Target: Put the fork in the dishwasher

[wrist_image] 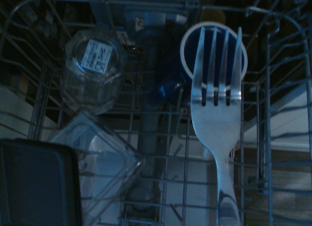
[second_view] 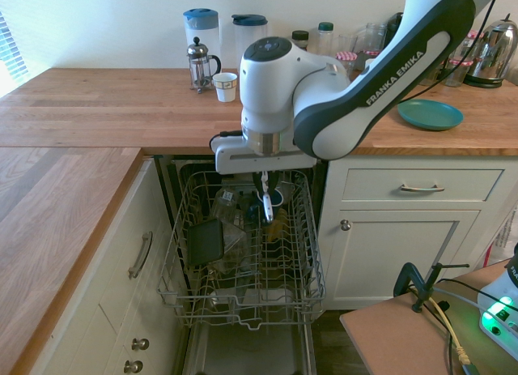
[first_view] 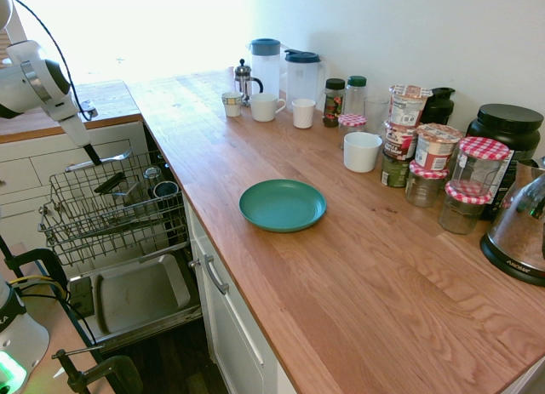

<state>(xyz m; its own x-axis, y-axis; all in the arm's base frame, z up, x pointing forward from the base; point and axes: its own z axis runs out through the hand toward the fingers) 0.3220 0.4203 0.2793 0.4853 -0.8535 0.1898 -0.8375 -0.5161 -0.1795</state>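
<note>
Since the wrist camera looks along it, the fork (wrist_image: 217,123) comes nearest, tines leading and handle running back to the gripper (second_view: 263,179), which is clenched on that handle, above the rack (second_view: 243,321) of the dishwasher (second_view: 243,351). Slim metal, it should be light and quite stiff, in no danger of breaking, but its smooth shine could let it twist or slide between the fingers. The handle is the right place to hold it, well back from the tines, with a firm, square pinch.

Beyond the fork lie a dark tray (wrist_image: 39,182), a clear square tub (wrist_image: 100,160), a clear faceted glass (wrist_image: 92,89) with a label, and a blue cup (wrist_image: 190,62) with a pale rim. The tines could snag on the wires or knock the cup, so I would lower it gently and let go only once it has support. The rack's depth is dim here; the fork seems clear of the wires, though I would not swear to it.

Farther off, the wooden worktop (first_view: 324,317) carries a green plate (first_view: 283,205), with white mugs, a French press (first_view: 243,83) and jars toward the wall.
</note>
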